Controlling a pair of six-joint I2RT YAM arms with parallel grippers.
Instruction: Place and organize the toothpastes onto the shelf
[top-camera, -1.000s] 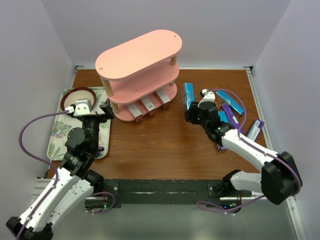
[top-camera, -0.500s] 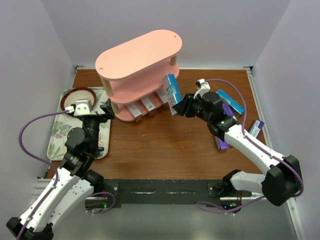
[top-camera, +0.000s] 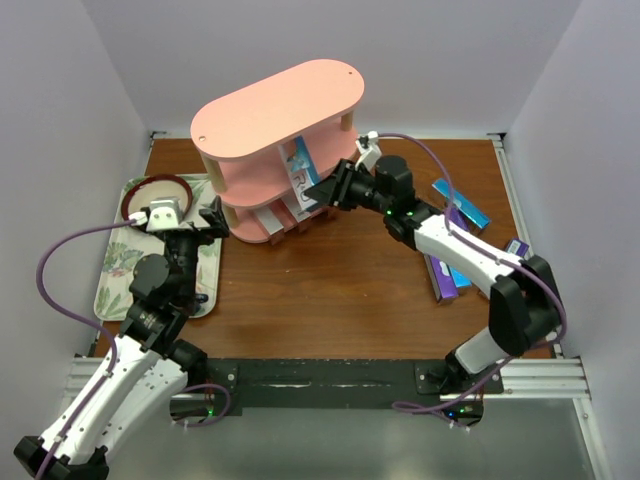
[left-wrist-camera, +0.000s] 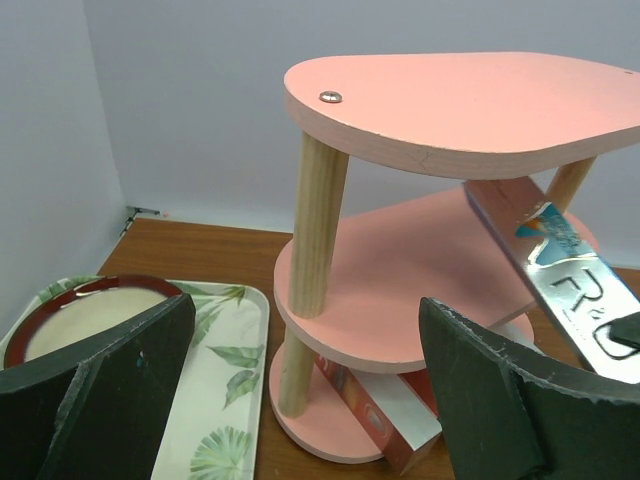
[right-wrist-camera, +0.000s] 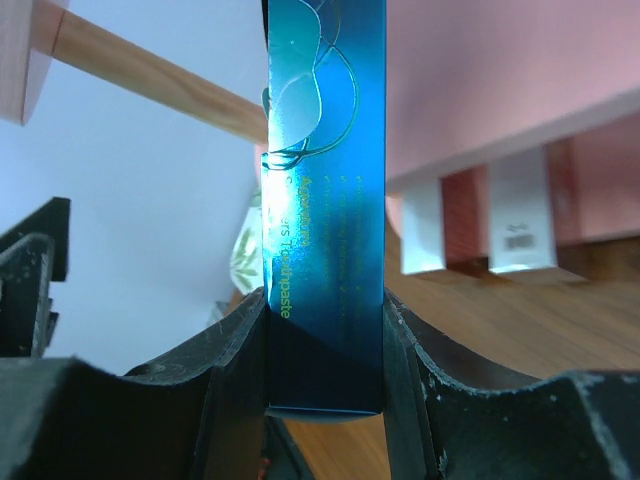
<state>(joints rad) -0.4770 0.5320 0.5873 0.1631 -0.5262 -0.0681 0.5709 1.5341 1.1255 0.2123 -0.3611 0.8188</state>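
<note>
Lilac walls close in the brown wooden table, and against them my right arm has reached farther left than half a second ago. Then the teal toothpaste box stood just outside the end of the pink shelf. Now it leans tilted between the top and middle boards, with the right gripper clenched on its lower end. The left arm has not moved. The left gripper hangs spread and empty just beside the shelf's other end, above the edge of the floral tray.

One shelf, three tiers. I count three white-and-red boxes showing on the bottom board. At least three loose boxes lie on the table beside and under the right arm, which hides part of them, so I cannot give a firm total. One tray carries one red-rimmed bowl.
</note>
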